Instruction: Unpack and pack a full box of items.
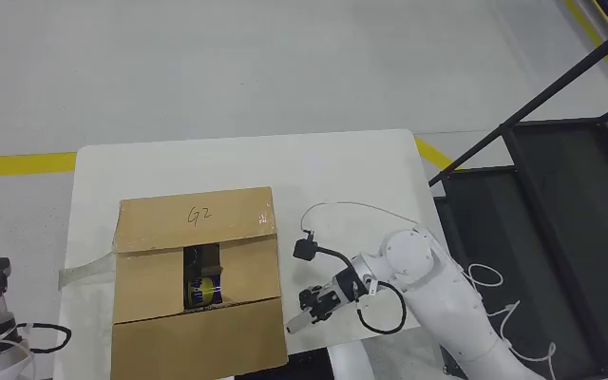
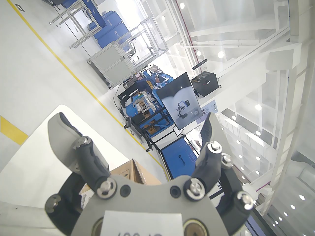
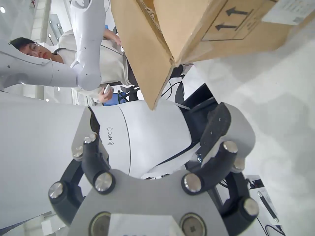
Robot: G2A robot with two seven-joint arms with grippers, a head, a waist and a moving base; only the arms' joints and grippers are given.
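Observation:
A brown cardboard box (image 1: 195, 280) stands on the left half of the white table (image 1: 332, 171). Its top flaps are partly folded in, and the gap between them shows a purple and yellow item (image 1: 201, 285) inside. My right gripper (image 1: 304, 313) hovers just off the box's right side near the table's front edge. In its wrist view the right gripper (image 3: 152, 128) is open and empty, with the box's flap and labelled wall (image 3: 196, 13) close ahead. My left gripper (image 2: 135, 128) is open and empty.
A strip of clear tape (image 1: 85, 271) sticks out from the box's left side. A thin cable (image 1: 361, 207) lies on the table to the right of the box. A black metal frame (image 1: 532, 190) stands beyond the table's right edge.

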